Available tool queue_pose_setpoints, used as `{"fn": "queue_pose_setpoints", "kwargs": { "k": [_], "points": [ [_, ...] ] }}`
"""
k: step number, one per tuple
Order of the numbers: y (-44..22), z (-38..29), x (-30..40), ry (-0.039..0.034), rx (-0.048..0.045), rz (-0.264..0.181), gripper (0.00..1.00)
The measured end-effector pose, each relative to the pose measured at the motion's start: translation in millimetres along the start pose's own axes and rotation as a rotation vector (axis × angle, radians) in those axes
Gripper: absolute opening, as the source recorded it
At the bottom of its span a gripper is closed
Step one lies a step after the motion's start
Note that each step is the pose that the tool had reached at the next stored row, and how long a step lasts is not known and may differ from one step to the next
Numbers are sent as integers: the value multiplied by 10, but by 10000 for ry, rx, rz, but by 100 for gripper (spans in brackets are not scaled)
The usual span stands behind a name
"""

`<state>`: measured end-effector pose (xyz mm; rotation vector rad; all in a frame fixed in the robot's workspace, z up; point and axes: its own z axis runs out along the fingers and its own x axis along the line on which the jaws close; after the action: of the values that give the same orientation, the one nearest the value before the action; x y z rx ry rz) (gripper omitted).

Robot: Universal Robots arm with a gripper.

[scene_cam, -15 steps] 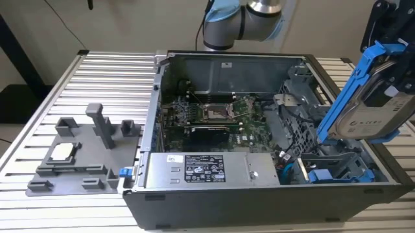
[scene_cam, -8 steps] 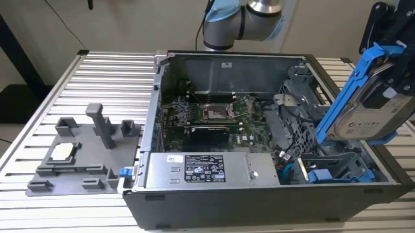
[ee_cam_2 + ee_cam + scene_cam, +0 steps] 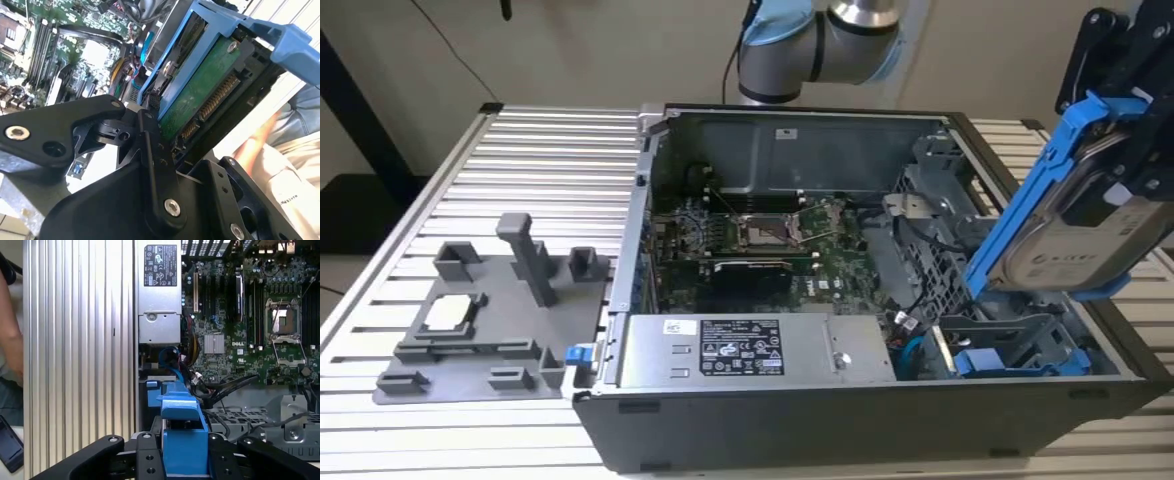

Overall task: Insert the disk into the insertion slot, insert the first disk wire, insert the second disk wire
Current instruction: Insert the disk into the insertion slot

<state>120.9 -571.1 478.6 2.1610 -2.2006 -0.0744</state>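
The disk (image 3: 1067,235), a silver-grey drive in a bright blue carrier, hangs tilted above the exterior view's right side of the open computer case. My gripper (image 3: 1110,205) is shut on it, with black fingers (image 3: 145,457) pressing on either side of the blue carrier (image 3: 182,437). The drive's green circuit board (image 3: 200,95) faces the second wrist view. The insertion slot (image 3: 1001,330) is a grey sheet-metal bay below the disk, just above another blue-carrier drive (image 3: 1021,362). Loose blue cables (image 3: 172,362) lie beside the cage.
A silver labelled power-supply box (image 3: 734,350) sits at the case's front, with the motherboard (image 3: 747,235) behind it. A grey fixture (image 3: 480,310) lies on the ribbed metal table (image 3: 520,160). A person's arm (image 3: 7,340) is close by.
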Motion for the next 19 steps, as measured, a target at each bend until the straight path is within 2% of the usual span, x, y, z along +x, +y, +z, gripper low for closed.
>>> {"fn": "queue_pose_setpoints", "kwargs": {
  "k": [3, 6, 12, 19],
  "points": [
    [-47, 23, 1, 2, -163, -1, 33],
    [-96, 53, 0, 3, -218, -1, 33],
    [-153, 79, -2, 5, -232, -1, 33],
    [-157, 89, -2, 4, -232, -1, 33]
  ]
}}
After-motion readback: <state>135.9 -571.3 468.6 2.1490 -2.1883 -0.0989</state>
